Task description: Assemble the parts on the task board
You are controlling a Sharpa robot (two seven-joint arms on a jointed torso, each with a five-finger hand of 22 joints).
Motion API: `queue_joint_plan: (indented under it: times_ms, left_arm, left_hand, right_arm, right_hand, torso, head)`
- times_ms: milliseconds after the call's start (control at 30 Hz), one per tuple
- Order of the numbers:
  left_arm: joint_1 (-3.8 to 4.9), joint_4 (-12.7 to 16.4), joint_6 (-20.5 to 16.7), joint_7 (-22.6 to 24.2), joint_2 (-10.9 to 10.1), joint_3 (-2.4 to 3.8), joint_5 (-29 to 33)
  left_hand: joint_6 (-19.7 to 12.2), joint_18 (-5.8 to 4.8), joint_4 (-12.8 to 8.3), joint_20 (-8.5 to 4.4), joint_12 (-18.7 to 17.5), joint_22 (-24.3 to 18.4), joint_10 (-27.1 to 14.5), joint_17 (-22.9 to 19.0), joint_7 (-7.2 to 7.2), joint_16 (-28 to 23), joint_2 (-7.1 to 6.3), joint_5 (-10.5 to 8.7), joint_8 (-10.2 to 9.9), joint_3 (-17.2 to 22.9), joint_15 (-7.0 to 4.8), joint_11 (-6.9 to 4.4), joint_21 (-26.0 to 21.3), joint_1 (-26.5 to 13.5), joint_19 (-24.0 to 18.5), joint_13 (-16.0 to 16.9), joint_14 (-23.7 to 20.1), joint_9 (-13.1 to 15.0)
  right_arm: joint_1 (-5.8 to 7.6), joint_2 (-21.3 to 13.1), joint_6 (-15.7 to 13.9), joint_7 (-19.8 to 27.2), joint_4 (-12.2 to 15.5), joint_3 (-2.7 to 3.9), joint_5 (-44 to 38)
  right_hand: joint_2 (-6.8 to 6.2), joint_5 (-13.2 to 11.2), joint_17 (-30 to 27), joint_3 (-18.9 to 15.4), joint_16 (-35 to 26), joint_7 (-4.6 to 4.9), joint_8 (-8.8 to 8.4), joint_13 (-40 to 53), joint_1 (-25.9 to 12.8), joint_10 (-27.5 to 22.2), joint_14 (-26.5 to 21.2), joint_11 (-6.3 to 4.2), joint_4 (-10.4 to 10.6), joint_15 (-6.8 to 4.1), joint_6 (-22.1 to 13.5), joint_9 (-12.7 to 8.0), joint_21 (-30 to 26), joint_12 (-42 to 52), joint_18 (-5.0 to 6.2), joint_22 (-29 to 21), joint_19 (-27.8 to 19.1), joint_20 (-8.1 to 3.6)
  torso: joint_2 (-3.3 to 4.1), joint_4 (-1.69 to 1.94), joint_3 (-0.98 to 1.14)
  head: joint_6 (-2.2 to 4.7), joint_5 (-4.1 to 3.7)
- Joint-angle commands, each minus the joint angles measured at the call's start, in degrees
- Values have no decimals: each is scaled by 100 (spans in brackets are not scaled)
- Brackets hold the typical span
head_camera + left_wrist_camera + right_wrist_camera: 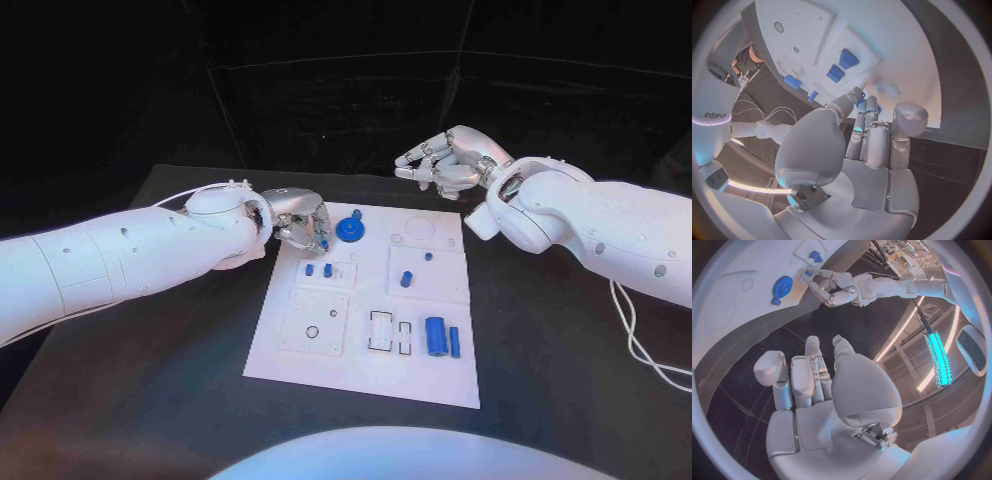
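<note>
Head view showed the task board mid-frame on the desk with assembly judged early: two blue parts loose at lower right, left hand pinching a small blue part at the upper-left edge, right hand curled, holding nothing.

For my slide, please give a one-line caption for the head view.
Left hand reaches the task board near the blue gear; right hand waits behind, holding nothing.

You have a white task board on a black table, with small blue parts and a blue gear on it. Both arms are white, ending in a silver left hand and right hand.
</note>
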Motion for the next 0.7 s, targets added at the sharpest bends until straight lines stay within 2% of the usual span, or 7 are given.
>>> queue_joint_plan:
  times_ms: [33, 700]
  left_arm:
    - [0, -11, 83, -61, 15, 2, 29]
    - [-30, -47, 222, -112, 57, 0, 28]
  left_hand:
    - [36, -32, 43, -17, -27, 5, 42, -11, 2, 20, -14, -24, -30, -6, -4, 11, 27, -35, 31, 10, 178, -11]
    - [36, -31, 40, -18, -35, 4, 43, -16, 1, 19, -14, -24, -35, -5, -5, 10, 24, -24, 29, 10, 177, -14]
  right_arm:
    - [10, 4, 3, 53, 5, 3, -3]
    - [10, 7, 7, 52, 7, 3, -3]
  right_hand:
    - [62, 22, 0, -13, -23, 1, 35, -7, 13, -45, 86, -5, 9, 27, -21, 8, -39, -22, 48, -9, -40, 0]
    - [62, 22, 0, -13, -23, 1, 35, -7, 13, -45, 86, -5, 9, 27, -21, 8, -39, -22, 48, -9, -40, 0]
  torso:
    - [-1, 2, 1]
    - [-1, 3, 1]
  head:
    - [-3, -1]
    - [-28, -14]
